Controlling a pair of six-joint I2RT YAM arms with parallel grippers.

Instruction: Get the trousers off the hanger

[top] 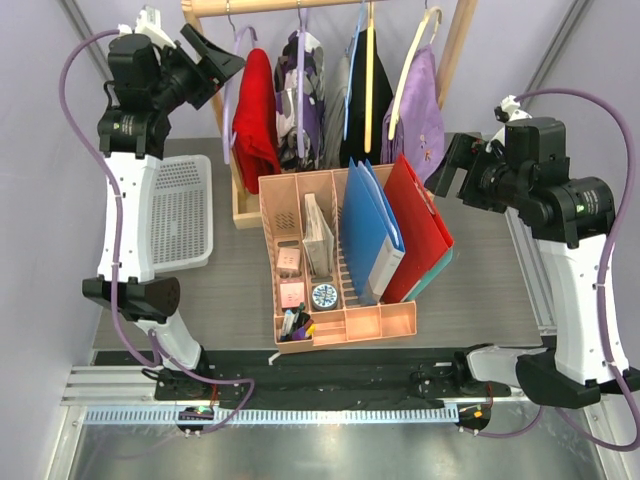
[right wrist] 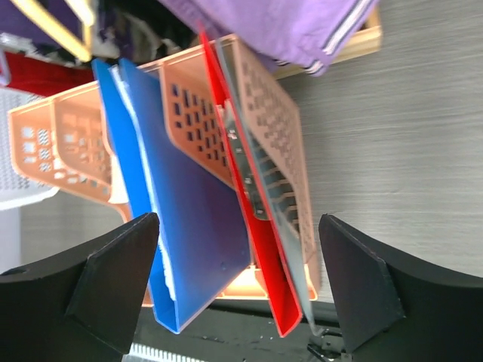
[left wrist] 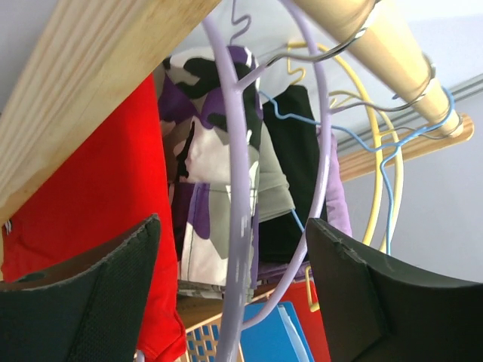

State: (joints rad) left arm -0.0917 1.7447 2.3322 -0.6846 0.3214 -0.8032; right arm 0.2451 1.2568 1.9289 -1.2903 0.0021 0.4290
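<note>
The red trousers (top: 255, 115) hang at the left end of the wooden rail on the pale lavender hanger (top: 231, 70). My left gripper (top: 220, 72) is raised beside them, open. In the left wrist view the hanger (left wrist: 235, 188) runs between my open left gripper's (left wrist: 234, 298) fingers (left wrist: 98, 302) without visible contact, and the trousers (left wrist: 90, 196) hang to the left behind a wooden post. My right gripper (top: 450, 170) is open and empty, raised at the right of the rack; in the right wrist view the right gripper (right wrist: 238, 294) faces the folders.
A purple-black-white patterned garment (top: 305, 90), a black garment on a yellow hanger (top: 368, 80) and a lilac garment (top: 420, 115) share the rail (top: 330, 5). A white basket (top: 180, 215) lies at the left. A peach organizer (top: 345, 320) holds a blue folder (top: 368, 235) and a red folder (top: 420, 230).
</note>
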